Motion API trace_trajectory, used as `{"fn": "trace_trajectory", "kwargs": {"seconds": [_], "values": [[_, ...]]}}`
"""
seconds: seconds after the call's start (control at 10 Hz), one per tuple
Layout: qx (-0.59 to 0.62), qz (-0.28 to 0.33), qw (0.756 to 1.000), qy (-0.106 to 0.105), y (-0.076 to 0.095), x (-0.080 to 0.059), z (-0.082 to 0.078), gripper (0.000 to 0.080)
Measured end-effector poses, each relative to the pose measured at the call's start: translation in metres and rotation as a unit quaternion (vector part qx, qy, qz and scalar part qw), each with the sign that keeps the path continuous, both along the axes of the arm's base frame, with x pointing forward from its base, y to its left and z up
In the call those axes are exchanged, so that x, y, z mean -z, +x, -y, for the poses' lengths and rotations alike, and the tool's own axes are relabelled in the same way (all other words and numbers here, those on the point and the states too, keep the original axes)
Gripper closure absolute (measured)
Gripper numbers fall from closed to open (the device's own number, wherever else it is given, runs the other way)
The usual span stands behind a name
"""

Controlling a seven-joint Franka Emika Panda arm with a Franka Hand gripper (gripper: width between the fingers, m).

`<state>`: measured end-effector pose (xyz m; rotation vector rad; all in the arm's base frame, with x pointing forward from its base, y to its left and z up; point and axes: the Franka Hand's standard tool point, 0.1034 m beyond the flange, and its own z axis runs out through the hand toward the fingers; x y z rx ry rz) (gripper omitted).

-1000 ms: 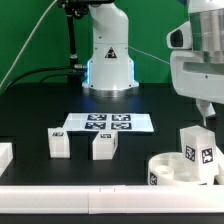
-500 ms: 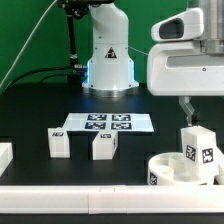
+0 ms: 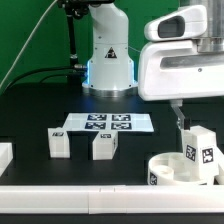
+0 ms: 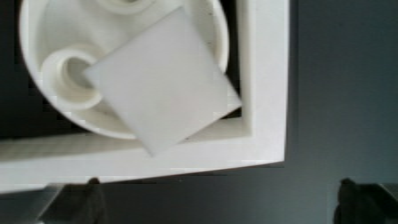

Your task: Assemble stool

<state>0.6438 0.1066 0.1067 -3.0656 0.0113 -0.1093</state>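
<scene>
The round white seat disc lies at the front right, against the white rail. One white leg with tags stands upright in it. Two more legs stand loose on the black table to the exterior view's left. My gripper hangs just above the upright leg, not touching it. In the wrist view the seat disc with its sockets and the leg's flat top show below my gripper. The fingertips are wide apart with nothing between them.
The marker board lies mid-table behind the loose legs. A white border rail runs along the front edge and shows in the wrist view. Another white piece sits at the far left. The robot base stands at the back.
My hand has moved to the exterior view's left, now sitting above the upright leg. The leg, seat and loose legs have not moved.
</scene>
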Motion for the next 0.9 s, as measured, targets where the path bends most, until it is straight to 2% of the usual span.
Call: {"fn": "trace_trajectory", "kwargs": {"seconds": [0.3,0.4,0.6,0.7,0.8,0.9], "values": [[-0.084,0.002,0.996,-0.013,-0.002,0.005,0.004,0.0150],[-0.098,-0.011,0.995,-0.017,-0.010,0.018,0.005,0.0150],[-0.096,-0.025,0.995,-0.018,-0.019,0.030,0.009,0.0150],[-0.090,-0.024,0.995,-0.019,-0.021,0.038,0.003,0.0150],[-0.082,-0.026,0.996,-0.019,-0.022,0.044,0.001,0.0150],[-0.073,-0.026,0.997,-0.019,-0.022,0.043,0.003,0.0173]]}}
